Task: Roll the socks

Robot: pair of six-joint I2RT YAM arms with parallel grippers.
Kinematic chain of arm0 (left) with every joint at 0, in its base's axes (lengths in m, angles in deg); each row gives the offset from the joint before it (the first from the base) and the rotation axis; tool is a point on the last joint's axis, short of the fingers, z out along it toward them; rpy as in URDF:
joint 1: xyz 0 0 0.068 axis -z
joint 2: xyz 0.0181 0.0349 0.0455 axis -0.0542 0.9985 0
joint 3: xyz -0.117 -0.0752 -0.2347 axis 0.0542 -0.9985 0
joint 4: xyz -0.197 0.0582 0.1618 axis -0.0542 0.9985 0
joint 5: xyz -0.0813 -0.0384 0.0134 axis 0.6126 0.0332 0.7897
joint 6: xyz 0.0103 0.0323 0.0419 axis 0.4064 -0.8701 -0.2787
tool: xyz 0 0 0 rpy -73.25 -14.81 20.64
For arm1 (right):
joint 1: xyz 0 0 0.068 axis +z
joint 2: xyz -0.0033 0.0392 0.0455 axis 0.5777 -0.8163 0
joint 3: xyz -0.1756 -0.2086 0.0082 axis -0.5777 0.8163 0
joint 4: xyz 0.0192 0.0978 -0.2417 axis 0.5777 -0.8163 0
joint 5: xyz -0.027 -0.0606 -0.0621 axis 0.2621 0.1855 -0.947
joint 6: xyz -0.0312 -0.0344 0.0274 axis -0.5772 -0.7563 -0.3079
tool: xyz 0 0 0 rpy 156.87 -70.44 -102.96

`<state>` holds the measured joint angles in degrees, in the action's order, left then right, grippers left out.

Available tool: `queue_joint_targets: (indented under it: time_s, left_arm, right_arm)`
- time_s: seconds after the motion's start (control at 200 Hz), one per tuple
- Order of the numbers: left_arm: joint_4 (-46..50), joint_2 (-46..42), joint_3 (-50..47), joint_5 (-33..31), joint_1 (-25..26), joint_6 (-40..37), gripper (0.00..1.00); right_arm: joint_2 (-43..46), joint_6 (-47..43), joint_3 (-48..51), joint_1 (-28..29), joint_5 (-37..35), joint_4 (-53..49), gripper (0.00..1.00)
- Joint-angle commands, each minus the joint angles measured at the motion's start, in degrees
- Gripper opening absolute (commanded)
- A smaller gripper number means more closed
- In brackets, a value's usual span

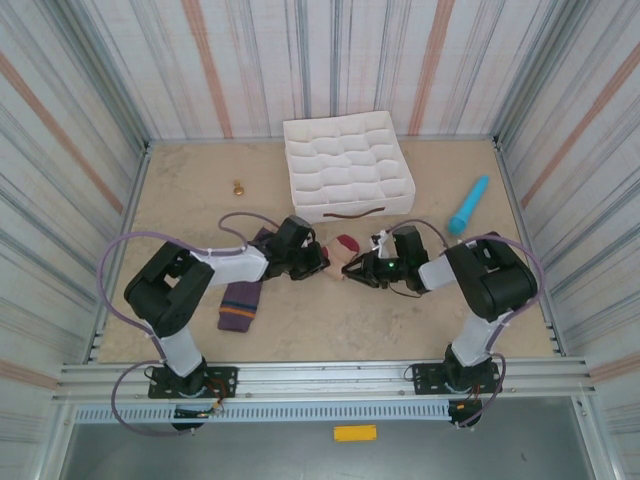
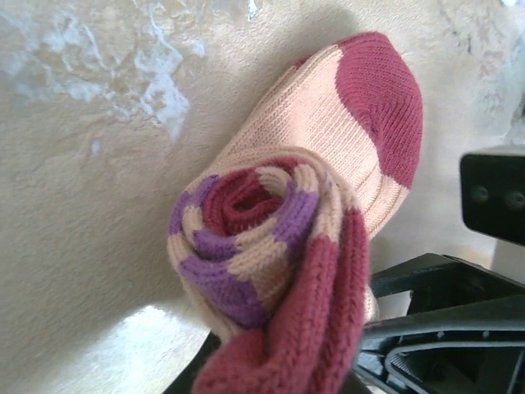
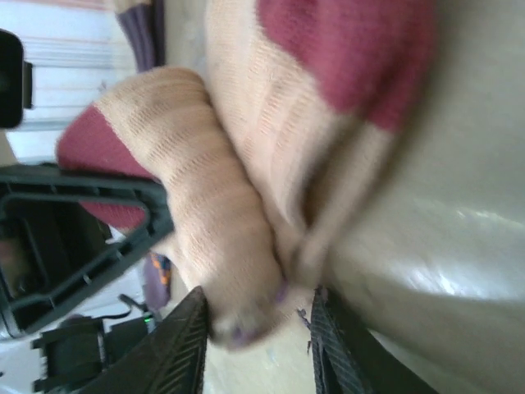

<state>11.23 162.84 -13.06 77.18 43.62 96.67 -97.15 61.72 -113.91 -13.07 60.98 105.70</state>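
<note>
- The tabletop (image 1: 330, 330) is my clock face in the top view, with the arm bases along its 6 o'clock edge.
- The white compartment tray (image 1: 360, 210) sits at 12 o'clock, well behind the work. I take it as the place for finished rolls, so nothing crowds the fold.
- Both arms reach in towards the centre from either side, so the two sets of fingers face each other across one sock.
- The beige sock (image 1: 338, 255) lies at the centre, between the two sets of fingers. Its striped cuff end is wound into a tight spiral while the dark red toe rests flat on the tabletop — about half rolled, by my judgement.
- The left fingers (image 1: 305, 262), at the sock's 9 o'clock, look closed on the rolled cuff. I judge that grip is what keeps the spiral from springing loose.
- The right fingers (image 3: 184, 345) come in from 3 o'clock and stand parted around the blurred end of the roll. They bracket it more than pinch it — a guide, as I read it.
- The purple sock (image 1: 240, 303) lies flat at 8 o'clock, partly under the left arm, not yet rolled.
- The turquoise stick (image 1: 468, 205) rests at 2 o'clock, well apart.
- A small brass-coloured piece (image 1: 239, 187) stands at 10 o'clock, too small to identify.
</note>
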Motion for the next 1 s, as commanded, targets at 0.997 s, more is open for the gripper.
queue_joint_targets:
  time_s: [0.997]
  left_arm:
    - [23.7,6.5,10.1,11.3,-5.2,-17.0,0.17]
  right_arm:
    - [9.0,-48.7,-4.4,37.6,-70.1,-9.0,0.70]
